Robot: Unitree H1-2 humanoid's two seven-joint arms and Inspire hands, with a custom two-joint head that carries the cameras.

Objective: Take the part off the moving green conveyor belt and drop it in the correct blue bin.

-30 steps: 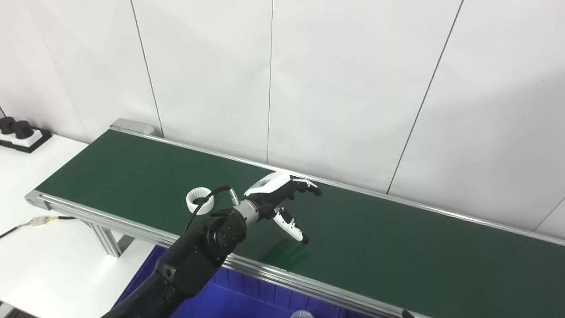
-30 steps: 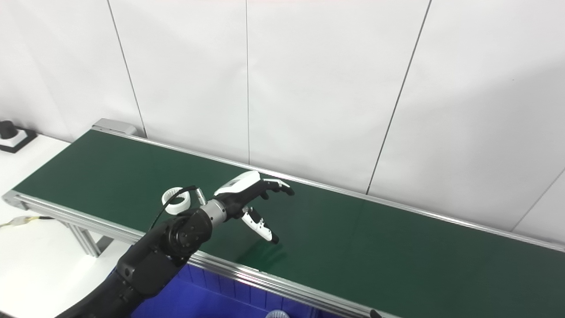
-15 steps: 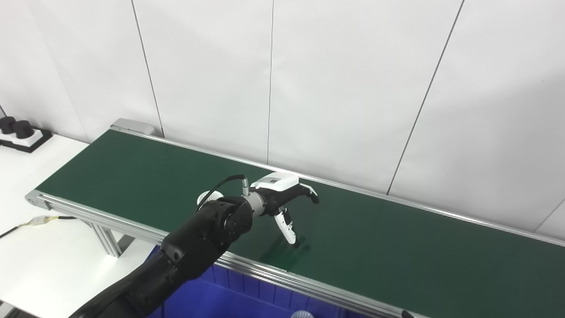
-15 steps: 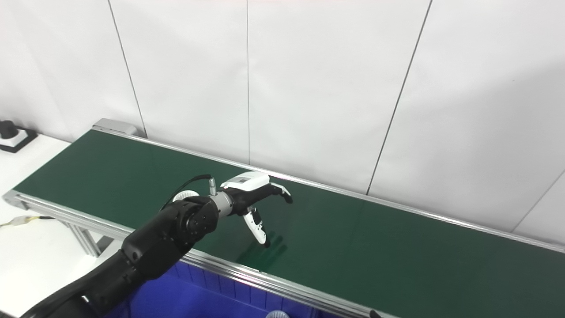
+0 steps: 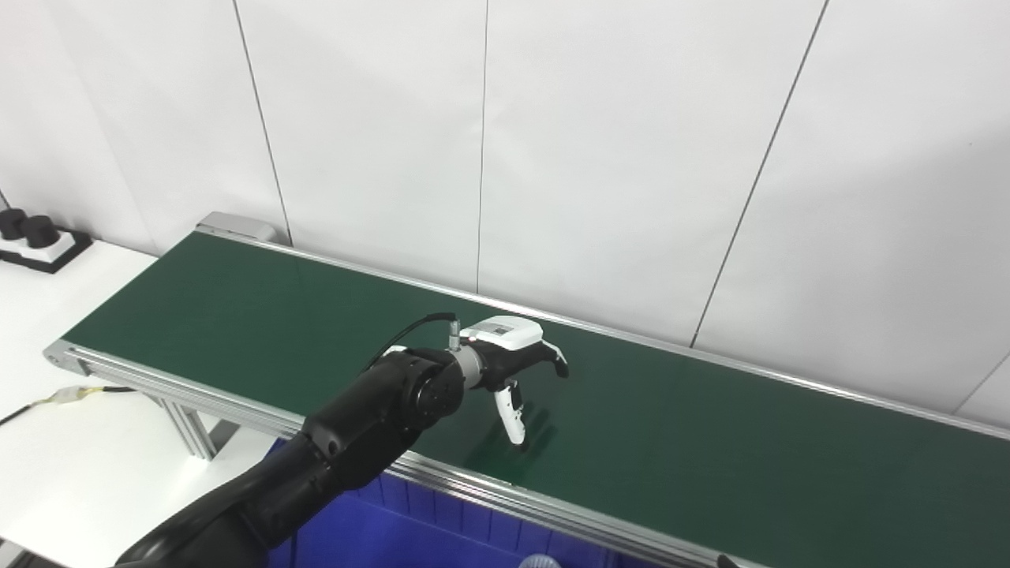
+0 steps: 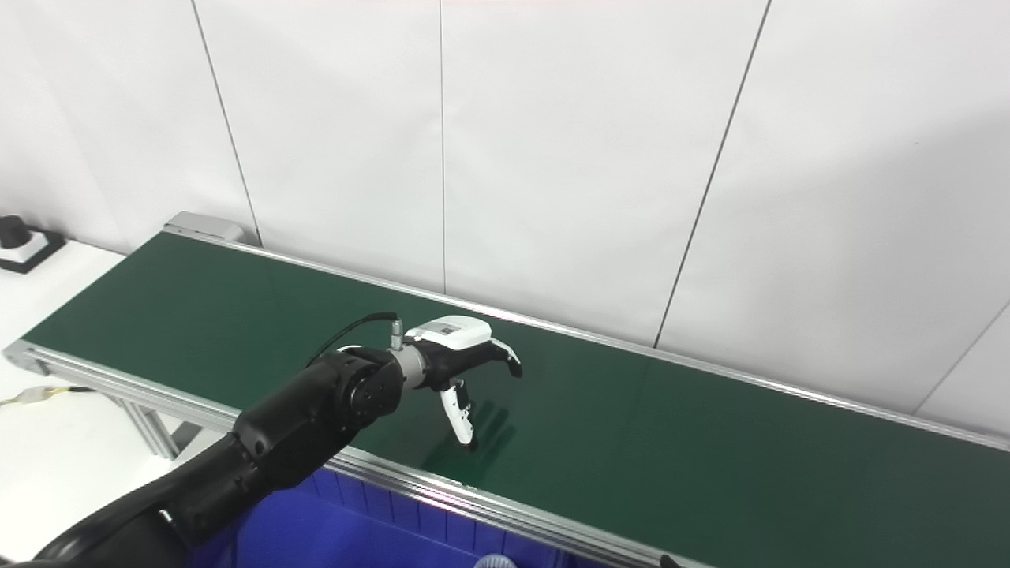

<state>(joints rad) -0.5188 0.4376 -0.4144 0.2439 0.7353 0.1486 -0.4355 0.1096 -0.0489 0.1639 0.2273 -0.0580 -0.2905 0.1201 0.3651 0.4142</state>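
**Left eye view.** My left hand [image 5: 513, 359] hovers over the green conveyor belt [image 5: 710, 442], about midway across its width and nearer its left end than its right. The white back of the hand faces up. My fingers [image 5: 555, 359] are spread apart and curl forward and down. My thumb [image 5: 513, 410] points almost straight down, with its tip at or just above the belt surface. I see nothing between thumb and fingers, so the hand is empty. My black forearm comes up from the lower left and crosses the belt's near rail, and a thin black cable arches over the wrist.

I can see only a bit of the part on the belt, just behind my wrist. My wrist and forearm hide most of it, but a white curved edge shows. Below the belt's near rail lies the blue bin [image 5: 379, 536]. At the picture's bottom edge, the top of a small white ribbed thing [image 5: 540, 562] shows inside the bin. Beyond the belt's left end, two black knobs on a white block [image 5: 31, 237] sit on the white table.

**Right eye view.** The left hand [image 6: 461, 351] has the same pose over the belt [image 6: 671, 457]. The fingers are apart and bent downward. The thumb hangs toward the belt, and its shadow falls just to the right of it. The palm holds nothing that I can make out. The part is mostly hidden here as well. The blue bin [image 6: 331, 528] shows under the belt's near rail, beside my forearm.
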